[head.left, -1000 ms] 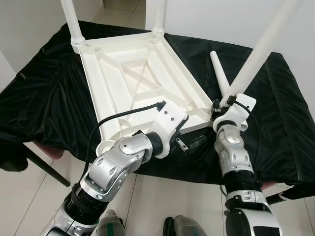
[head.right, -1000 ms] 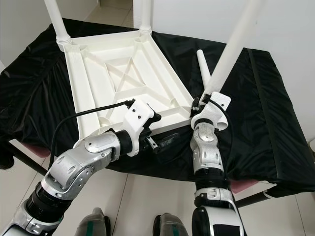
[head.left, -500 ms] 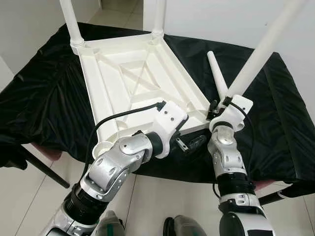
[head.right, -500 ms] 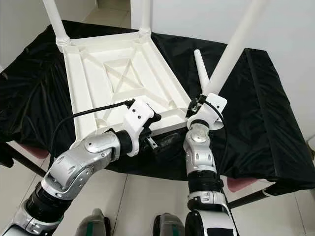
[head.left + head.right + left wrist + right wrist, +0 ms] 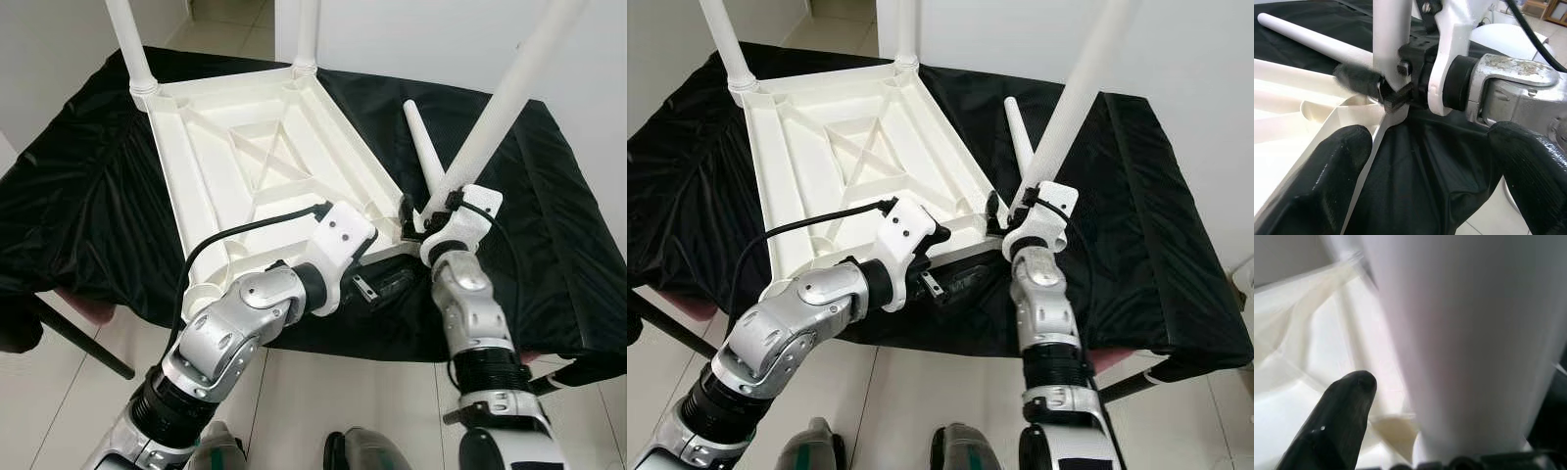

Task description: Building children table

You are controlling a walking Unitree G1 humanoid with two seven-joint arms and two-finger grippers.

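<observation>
Leg [image 5: 509,98] shifted w/ right gripper [image 5: 423,217], tilting up-right off tabletop [image 5: 225,166] corner.

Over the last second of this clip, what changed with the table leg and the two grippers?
The right gripper, open around the long white plastic leg, carried its lower end inward to the near right corner of the upturned white plastic tabletop. The left gripper stayed open beside that corner. The loose white leg on the black cloth and the two fitted far legs stayed put.
</observation>
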